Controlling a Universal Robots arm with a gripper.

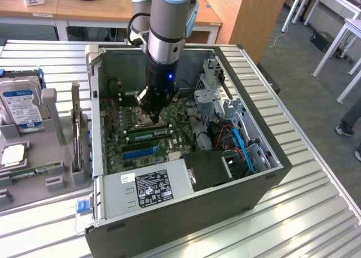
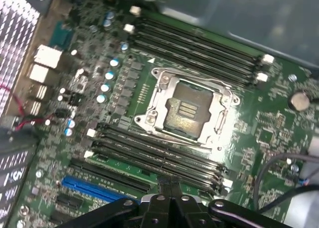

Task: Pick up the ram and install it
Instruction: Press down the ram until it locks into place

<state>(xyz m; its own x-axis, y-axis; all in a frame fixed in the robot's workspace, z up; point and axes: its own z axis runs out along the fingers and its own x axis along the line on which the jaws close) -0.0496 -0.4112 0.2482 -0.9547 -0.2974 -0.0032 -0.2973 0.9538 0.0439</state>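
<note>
Exterior view: ram (image 1: pixel 148 132) seemingly seated inside case (image 1: pixel 265 173) (pincer (image 1: pixel 151 116) closed above).

An open PC case (image 1: pixel 271 179) sits on a ribbed metal table (image 1: pixel 316 213), motherboard (image 2: pixel 259 128) and CPU socket (image 2: pixel 187 108) exposed. A hard drive (image 1: pixel 21 105) stands in a grey holder (image 1: pixel 53 114).

The arm (image 1: pixel 167 26) is a thick round tube, grey metal with a pale blue cap at the joint; black cables (image 1: pixel 135 29) loop along its side; below sits a black wrist section (image 1: pixel 163 80) with a small blue light (image 1: pixel 170 75) glowing; the gripper (image 1: pixel 148 112) is black, tapering downward; in the wrist view its dark links (image 2: pixel 169 208) carry round silver screws (image 2: pixel 159 198).
</note>
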